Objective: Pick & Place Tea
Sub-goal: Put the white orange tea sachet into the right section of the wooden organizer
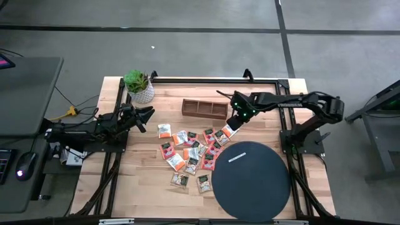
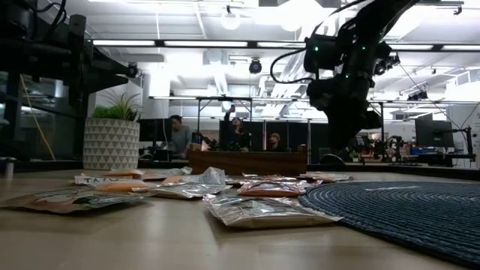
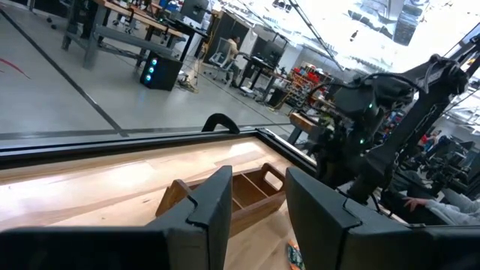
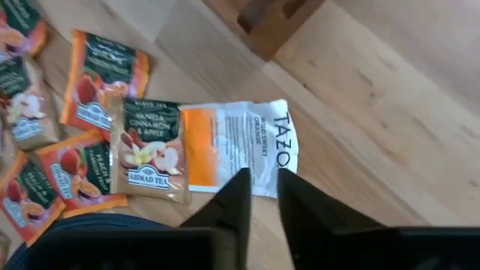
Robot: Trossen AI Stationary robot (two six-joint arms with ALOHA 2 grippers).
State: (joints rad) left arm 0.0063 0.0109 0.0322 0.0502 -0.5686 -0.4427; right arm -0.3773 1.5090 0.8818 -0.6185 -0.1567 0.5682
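Pale wooden counter (image 1: 137, 181) fills the lower middle of my overhead view, with bare boards along its near left side and between the plant pot (image 1: 141, 91) and the wooden tray (image 1: 205, 109). On the near right, the black disc (image 1: 251, 180) takes up most of the room and reaches close to the counter's front edge.

My right gripper (image 1: 229, 129) hangs low over the far right edge of the tea sachets (image 1: 190, 154), just beside the disc's rim. Its fingers (image 4: 238, 196) stand a narrow gap apart, gripping nothing that I can see, right over a white-and-orange sachet (image 4: 238, 148) printed "TAZO" and "WILD SWEET ORANGE". Overlapping that one lies a packet (image 4: 148, 150) reading "VANILLA CINNAMON & APPLE" and "AHMAD TEA" (the orange ones nearby carry the same brand).

My left gripper (image 1: 145, 117) waits near the plant, well clear of the pile, fingers (image 3: 212, 202) partly apart and empty.
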